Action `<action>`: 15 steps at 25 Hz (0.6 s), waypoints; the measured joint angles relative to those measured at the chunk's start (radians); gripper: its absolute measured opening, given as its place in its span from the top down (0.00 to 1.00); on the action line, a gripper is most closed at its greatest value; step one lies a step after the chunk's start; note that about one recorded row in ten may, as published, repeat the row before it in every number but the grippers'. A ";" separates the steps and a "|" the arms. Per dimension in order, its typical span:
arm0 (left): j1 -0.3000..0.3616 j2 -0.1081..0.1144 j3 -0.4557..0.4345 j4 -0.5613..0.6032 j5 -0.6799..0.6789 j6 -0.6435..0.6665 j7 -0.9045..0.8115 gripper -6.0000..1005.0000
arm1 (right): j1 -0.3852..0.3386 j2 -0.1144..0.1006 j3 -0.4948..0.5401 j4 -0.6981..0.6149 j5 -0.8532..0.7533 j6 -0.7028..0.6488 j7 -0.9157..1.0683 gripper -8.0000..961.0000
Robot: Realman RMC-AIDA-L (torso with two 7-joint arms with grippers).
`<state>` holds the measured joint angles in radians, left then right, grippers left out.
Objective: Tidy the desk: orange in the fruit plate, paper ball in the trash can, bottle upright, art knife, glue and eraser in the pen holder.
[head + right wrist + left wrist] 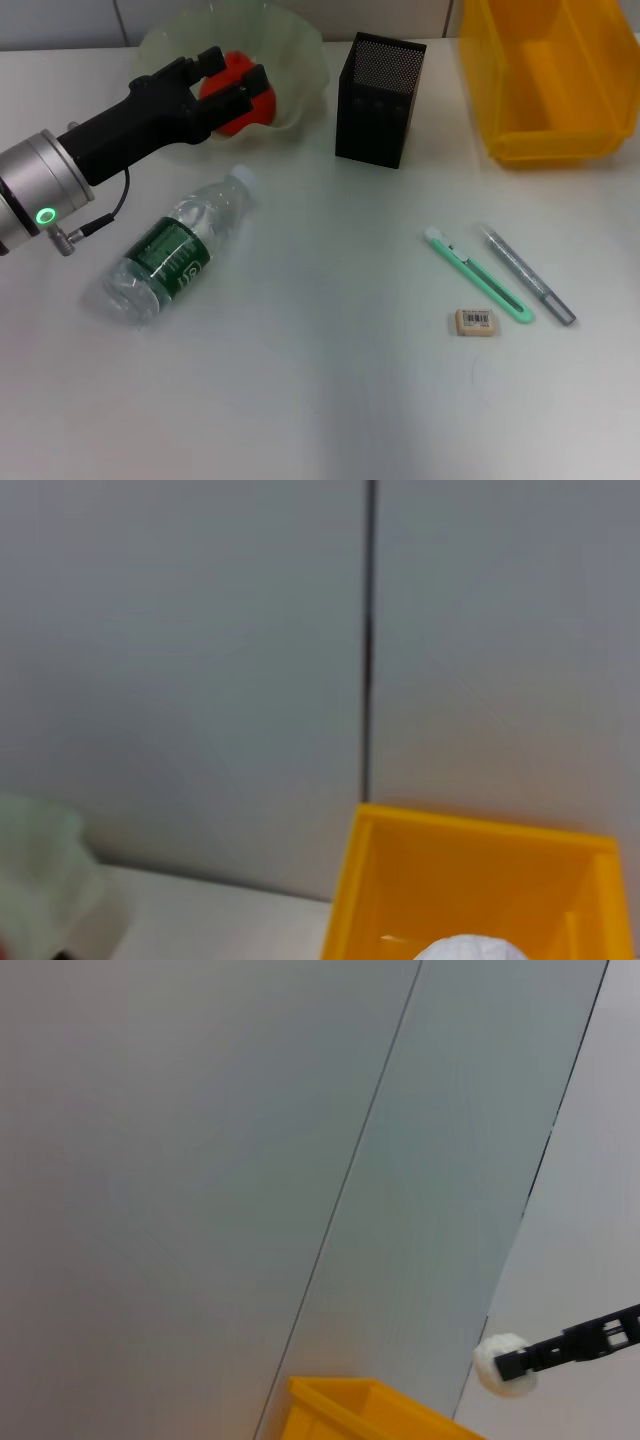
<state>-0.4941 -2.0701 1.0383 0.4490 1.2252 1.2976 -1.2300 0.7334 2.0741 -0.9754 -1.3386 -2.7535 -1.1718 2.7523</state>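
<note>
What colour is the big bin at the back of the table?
The bin is bright yellow, and it shows best in the head view.

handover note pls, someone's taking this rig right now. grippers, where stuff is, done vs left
Left gripper: over the fruit plate, fingers open; orange in the plate.
Right gripper: out of the head view; the left wrist view shows it letting go of the paper ball above the yellow bin. Drop under way.
Bottle: lying on its side, needs standing.
Art knife, glue and eraser: flat on the desk, right of the empty-looking pen holder. All three left.
</note>
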 joint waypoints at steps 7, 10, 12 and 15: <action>0.001 0.001 0.000 0.005 0.005 -0.004 -0.018 0.23 | 0.044 -0.018 0.000 0.159 -0.026 0.103 0.007 0.38; 0.003 0.003 -0.005 0.006 0.004 -0.007 -0.023 0.23 | 0.043 -0.026 0.000 0.192 -0.009 0.137 -0.004 0.33; 0.002 0.004 -0.006 0.006 0.005 -0.007 -0.027 0.23 | 0.033 -0.027 0.000 0.193 0.024 0.147 -0.027 0.26; -0.001 0.004 -0.003 0.011 0.005 -0.014 -0.027 0.23 | -0.007 -0.027 0.000 0.173 0.162 0.143 -0.118 0.19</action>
<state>-0.4950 -2.0657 1.0355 0.4597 1.2306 1.2834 -1.2568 0.7265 2.0466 -0.9752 -1.1661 -2.5912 -1.0287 2.6347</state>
